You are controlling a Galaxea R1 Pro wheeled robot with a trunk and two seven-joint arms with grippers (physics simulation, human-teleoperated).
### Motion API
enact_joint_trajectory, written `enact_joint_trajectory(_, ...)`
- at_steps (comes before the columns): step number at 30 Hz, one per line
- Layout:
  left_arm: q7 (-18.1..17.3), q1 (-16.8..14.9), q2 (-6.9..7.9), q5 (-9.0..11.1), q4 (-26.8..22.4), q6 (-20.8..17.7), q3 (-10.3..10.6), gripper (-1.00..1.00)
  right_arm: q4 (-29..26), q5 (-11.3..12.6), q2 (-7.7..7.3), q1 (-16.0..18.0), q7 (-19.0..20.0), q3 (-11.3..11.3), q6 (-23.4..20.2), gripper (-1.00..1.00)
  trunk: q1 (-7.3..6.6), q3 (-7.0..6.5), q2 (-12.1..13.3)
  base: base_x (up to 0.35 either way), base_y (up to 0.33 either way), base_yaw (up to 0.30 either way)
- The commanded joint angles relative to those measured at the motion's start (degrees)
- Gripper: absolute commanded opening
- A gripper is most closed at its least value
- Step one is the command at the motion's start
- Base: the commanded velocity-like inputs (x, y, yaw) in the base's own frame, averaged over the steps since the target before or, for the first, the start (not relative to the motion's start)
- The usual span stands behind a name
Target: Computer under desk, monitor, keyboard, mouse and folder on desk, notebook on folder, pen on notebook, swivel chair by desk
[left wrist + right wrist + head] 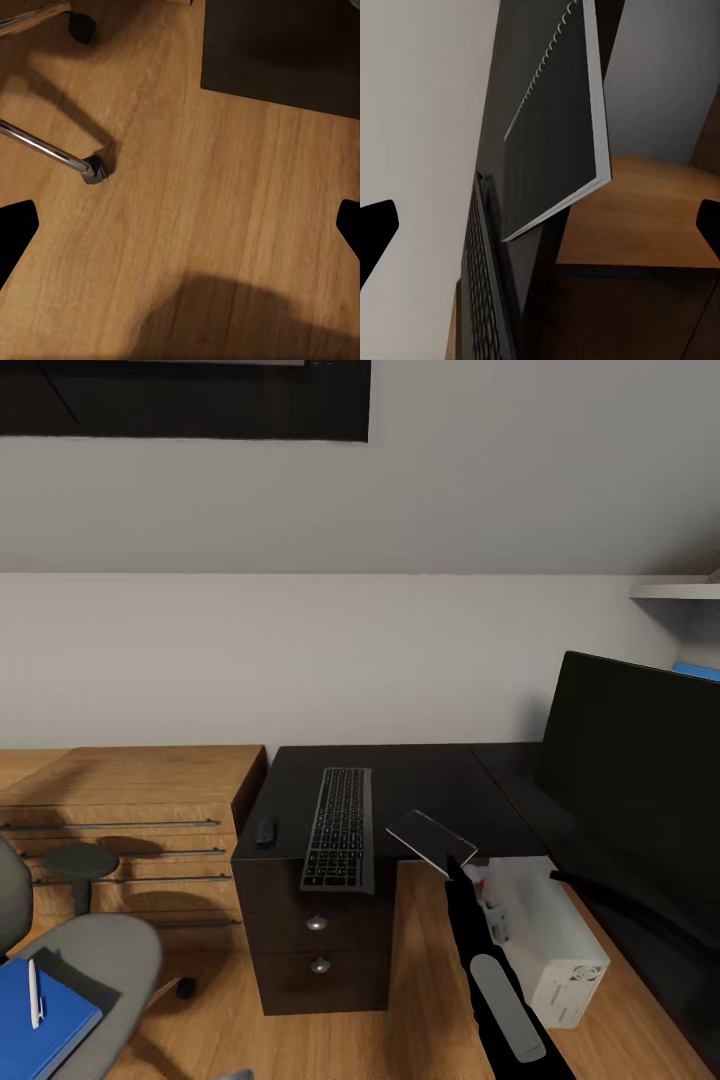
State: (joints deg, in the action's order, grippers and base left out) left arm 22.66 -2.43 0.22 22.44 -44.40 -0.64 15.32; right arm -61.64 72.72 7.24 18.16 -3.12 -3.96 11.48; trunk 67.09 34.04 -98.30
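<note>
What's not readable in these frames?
- Monitor: head view, cut off by the right edge; stand only partly visible.
- Folder: head view, cut by the left and bottom edges.
- Right gripper: wrist view, fingertips at the frame edges; contact with the notebook unclear.
- Chair: backrest cropped at the left edge.

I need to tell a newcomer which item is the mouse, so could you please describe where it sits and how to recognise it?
Find the black desk against the white wall, with its drawer unit underneath. The keyboard lies on the desk above those drawers, and the mouse sits apart from it near the desk's edge beside the wooden shelving. It is a small dark rounded lump, far smaller than the keyboard.
</note>
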Motion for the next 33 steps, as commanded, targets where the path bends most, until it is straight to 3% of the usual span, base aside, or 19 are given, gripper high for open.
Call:
enact_joint_trajectory(1, 0.4, 0.0, 0.04, 0.3, -0.1, -0.1, 0.2, 1.00, -0.1, 0.5, -0.03, 0.0, -0.2, -0.2, 0.4, 1.00, 0.00, 0.06, 0.0, -0.005, -0.002, 0.000)
enact_joint_trajectory(16, 0.4, 0.0, 0.04, 0.4, -0.1, -0.1, 0.2, 1.00, 0.0, 0.4, -0.05, 0.1, -0.3, -0.2, 0.4, 1.00, 0.00, 0.06, 0.0, -0.231, 0.000, 0.000)
enact_joint_trajectory(21, 0.4, 0.0, 0.04, 0.3, -0.1, 0.0, 0.2, 1.00, 0.1, 0.3, -1.52, 0.0, -1.8, -0.3, 0.0, 1.00, 0.00, 0.06, 0.0, -0.102, 0.000, 0.000)
enact_joint_trajectory(23, 0.4, 0.0, 0.04, 0.3, -0.1, -0.1, 0.2, 1.00, 0.1, 0.3, -2.28, 0.1, -4.6, -0.5, -0.4, 1.00, -0.44, -0.30, 0.8, -0.024, 0.000, 0.000)
enact_joint_trajectory(24, 0.4, 0.0, 0.04, 0.3, -0.1, -0.1, 0.2, 1.00, 0.0, 0.2, -2.80, 0.1, -9.3, -0.5, -0.9, 1.00, -0.66, -0.48, 1.2, -0.011, 0.000, 0.000)
enact_joint_trajectory(26, 0.5, 0.0, 0.04, 0.3, -0.1, -0.1, 0.2, 1.00, -0.2, -0.2, -3.08, 0.1, -14.4, -0.6, -1.7, 1.00, -1.10, -0.84, 2.0, -0.007, 0.000, 0.000)
enact_joint_trajectory(29, 0.6, 0.0, 0.04, 0.4, -0.1, -0.1, 0.2, 1.00, -1.0, -1.2, -3.26, 0.1, -19.4, -0.6, -3.1, 1.00, -1.76, -1.38, 3.2, -0.004, 0.000, 0.000)
enact_joint_trajectory(33, 0.5, 0.0, 0.10, 0.4, -0.1, -0.1, 0.1, 1.00, -2.0, -2.3, -3.33, 0.1, -21.9, -0.6, -4.1, 1.00, -2.64, -2.09, 4.8, -0.001, 0.000, 0.000)
